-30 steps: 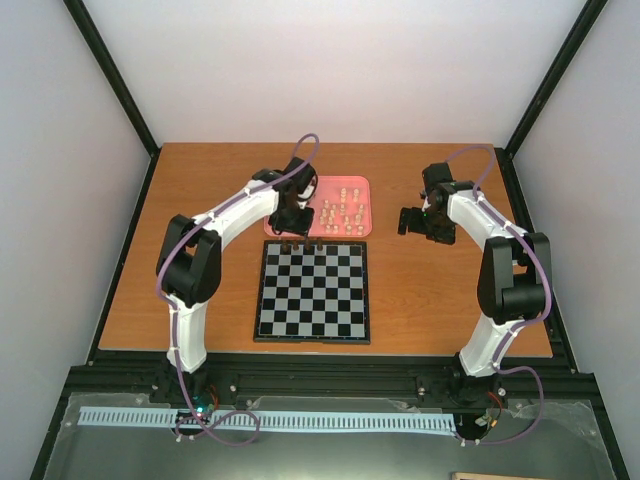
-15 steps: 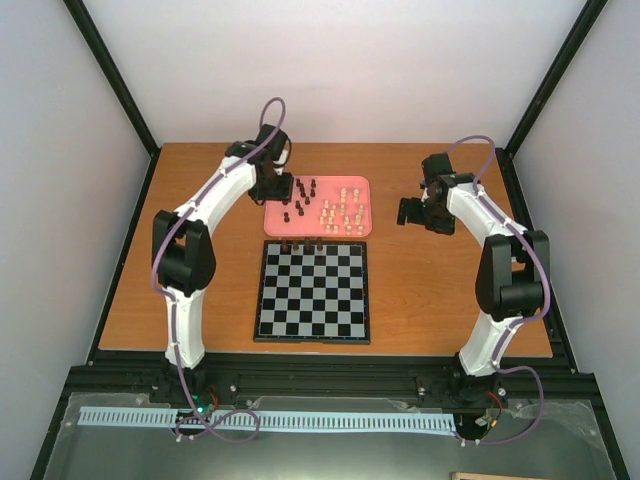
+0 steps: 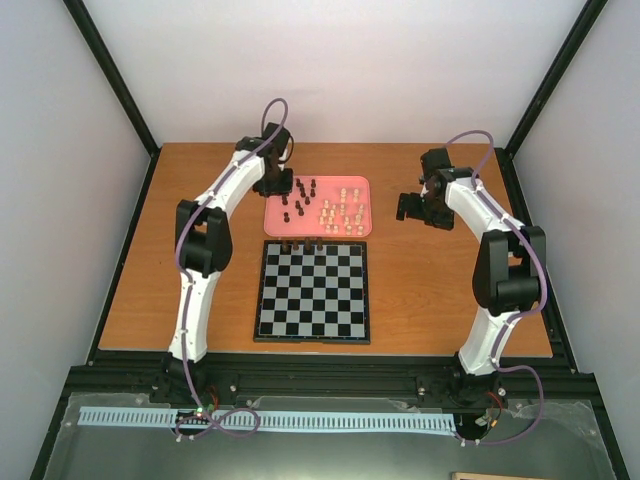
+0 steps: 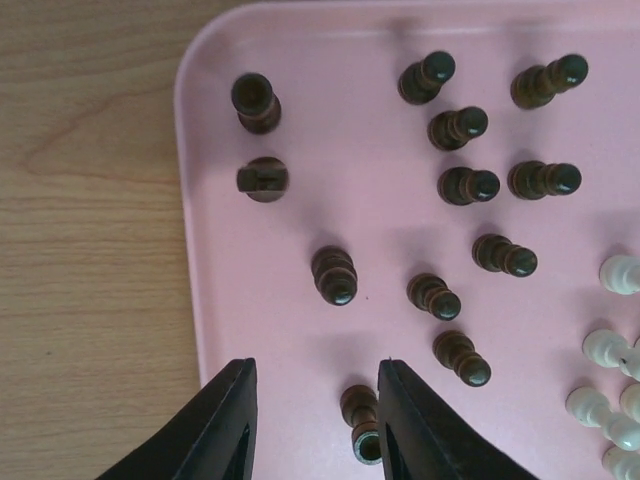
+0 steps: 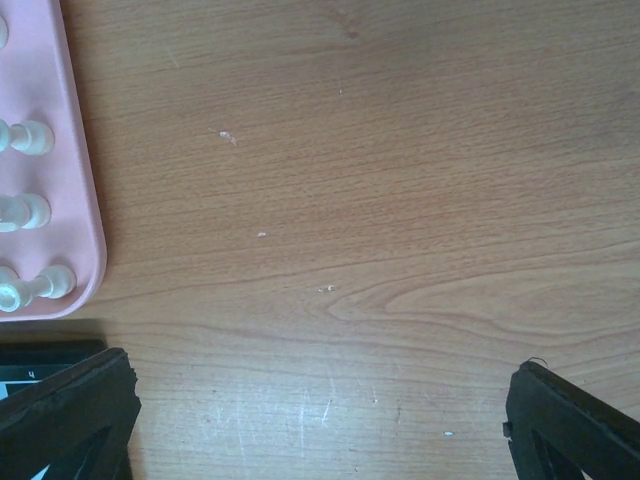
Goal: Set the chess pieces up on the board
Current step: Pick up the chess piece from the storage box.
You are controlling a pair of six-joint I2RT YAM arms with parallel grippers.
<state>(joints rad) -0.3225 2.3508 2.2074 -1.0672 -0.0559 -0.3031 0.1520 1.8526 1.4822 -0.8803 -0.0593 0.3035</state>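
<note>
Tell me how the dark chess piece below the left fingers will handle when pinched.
The small dark brown turned chess piece looks rigid, so it should not squash. Slim over a narrow base, it may tip under an uneven pinch. Once toppled, its rounded body would probably roll on the smooth pink tray.

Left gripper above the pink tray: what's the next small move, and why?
Probably lower the left gripper to the dark chess piece below its fingers. The jaws stand apart over the pink tray, the piece sits below them, and nothing is in the gap.
</note>
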